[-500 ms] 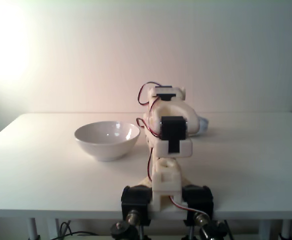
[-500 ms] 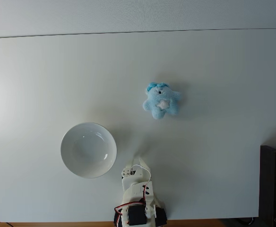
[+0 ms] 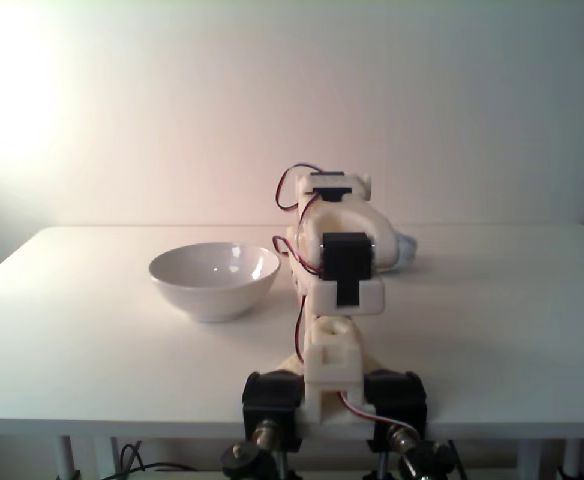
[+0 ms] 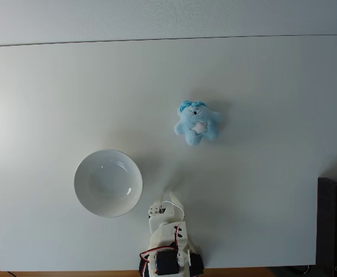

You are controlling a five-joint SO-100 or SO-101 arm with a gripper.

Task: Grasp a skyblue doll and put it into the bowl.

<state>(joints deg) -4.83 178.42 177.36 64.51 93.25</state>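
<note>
The arm sits folded at the near edge of the table, and nothing about it differs from half a second ago: same pose in both fixed views, so the reach has not begun. In the view from above, the gripper comes to a pale tip just past the arm's body; whether its fingers are wide or narrow I cannot tell, since they are too small and foreshortened there, and the arm's own body covers them in the front view.

Just to the left of the fingers in the top view, near but not touching, sits the bowl, upright and empty. From the front it stands left of the arm.

Farther out, ahead of the fingers and a little to the right, well apart from them, lies the doll flat on the table. It has not shifted either. From the front, a sliver of it peeks past the arm's right side.

The whole task looks still ahead: reach out, close on the doll, carry it back to the bowl.
</note>
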